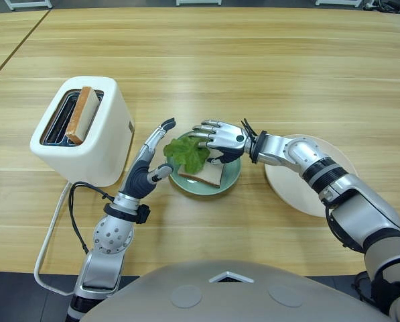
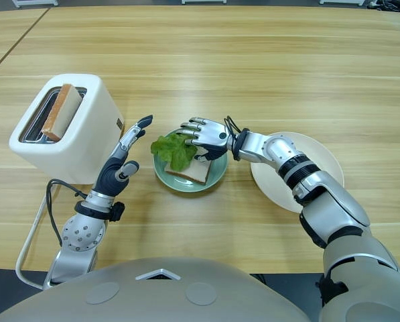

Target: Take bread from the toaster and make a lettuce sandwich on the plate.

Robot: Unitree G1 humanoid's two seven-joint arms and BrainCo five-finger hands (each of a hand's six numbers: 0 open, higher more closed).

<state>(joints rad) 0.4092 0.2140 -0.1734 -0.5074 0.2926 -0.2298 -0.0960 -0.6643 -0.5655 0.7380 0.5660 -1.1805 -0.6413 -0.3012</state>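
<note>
A: Left hand point(image 1: 148, 166) first. Fingers?

B: Straight and apart, thumb out, holding nothing. Fingertips point away from the robot and lean a little to its right.

A: And the right hand point(image 1: 221, 137)?

B: Fingers spread and lightly bent, palm down, nothing clamped. The lettuce point(image 1: 186, 154) lies under and just past the fingertips, to their left. It rests on a bread slice point(image 1: 208, 176) below the palm, and both are on the green plate point(image 1: 234, 172).

A: Then the open item is the top slice. Where from the fingers?

B: The toaster slice point(image 1: 82, 114) stands upright in its slot, to the left of the left fingers and further out. The toaster point(image 1: 99, 146) wall is just beside the back of that hand. The slice's long edge runs away from the robot along the slot, roughly parallel to the left fingers.

A: So the left hand is nearer?

B: Clearly. The right hand sits well apart, with the green plate beneath it. My read is that the left wrist must turn so its fingers can close across the slice's thin faces.

A: Anything else?

B: A white plate point(image 1: 287, 189) sits under the right forearm.
</note>
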